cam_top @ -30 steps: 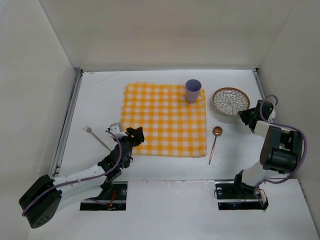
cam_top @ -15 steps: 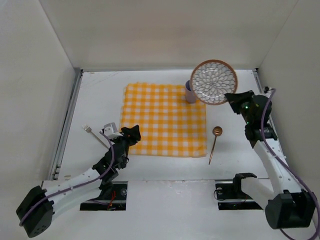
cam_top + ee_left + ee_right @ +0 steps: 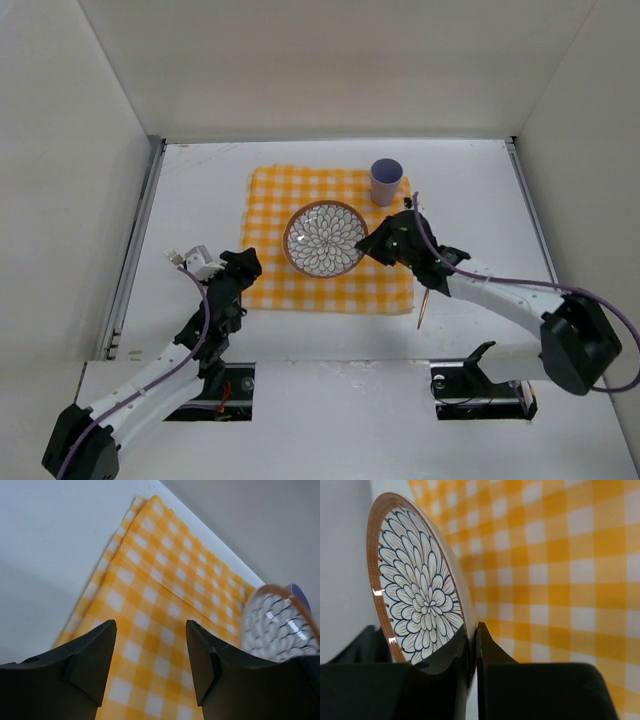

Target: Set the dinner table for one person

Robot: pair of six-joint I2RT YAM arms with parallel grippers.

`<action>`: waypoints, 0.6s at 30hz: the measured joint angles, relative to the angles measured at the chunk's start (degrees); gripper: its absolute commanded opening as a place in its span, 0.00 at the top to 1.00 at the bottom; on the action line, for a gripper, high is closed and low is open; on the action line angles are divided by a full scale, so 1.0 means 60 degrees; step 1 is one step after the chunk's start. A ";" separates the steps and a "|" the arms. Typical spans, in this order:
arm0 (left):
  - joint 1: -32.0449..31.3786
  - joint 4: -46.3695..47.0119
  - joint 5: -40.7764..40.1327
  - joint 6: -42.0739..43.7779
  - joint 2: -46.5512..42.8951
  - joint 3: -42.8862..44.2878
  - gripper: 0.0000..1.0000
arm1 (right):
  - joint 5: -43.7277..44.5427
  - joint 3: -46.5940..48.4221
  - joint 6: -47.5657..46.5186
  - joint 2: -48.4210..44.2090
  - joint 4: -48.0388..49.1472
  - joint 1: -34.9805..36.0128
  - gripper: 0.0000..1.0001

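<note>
At the near edge of the large flat white rectangular dinner table (image 3: pixel 470 185), the two arm bases are sitting side by side. The left arm is reaching forward from its base, and the left gripper (image 3: pixel 243 266) is hovering at the near left corner of the yellow-and-white checked cloth (image 3: pixel 270 200). Its dark jaws are standing apart with nothing between them. In the left wrist view only the checks are showing in the gap.

To the right, a thin copper-coloured utensil handle (image 3: pixel 423 308) is lying on the white surface just off the cloth's near right corner. Its far end is passing under the right arm. That arm is stretching leftward over the cloth, and the right gripper (image 3: pixel 372 243) is pinching the right-hand rim of the round brown-rimmed ceramic plate with a dark petal pattern on white (image 3: pixel 324 238). In the right wrist view the two fingers (image 3: pixel 487 650) are clamping the rim between them, and the plate is tilting up on edge. The plate is sitting over the middle of the cloth. Whether it is touching the fabric cannot be told.

Farther back, a lavender cylindrical cup (image 3: pixel 386 182) is standing upright on the cloth's far right corner, apart from the plate. Grey metal rails (image 3: pixel 135 250) are running along the table's sides toward the plain far wall.
</note>
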 measured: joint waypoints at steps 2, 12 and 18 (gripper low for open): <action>0.0266 -0.0098 0.0149 -0.0120 -0.0062 -0.0004 0.45 | 0.0040 -0.0004 0.0062 0.0659 -0.0026 0.0175 0.92; 0.0550 -0.0149 0.0557 -0.0437 0.0386 -0.0007 0.44 | 0.0036 -0.0029 0.0532 0.1858 0.1067 0.0244 0.92; 0.0550 -0.0138 0.0678 -0.0477 0.0484 -0.0007 0.44 | -0.0076 -0.0029 0.0823 0.2608 0.1854 0.0244 0.91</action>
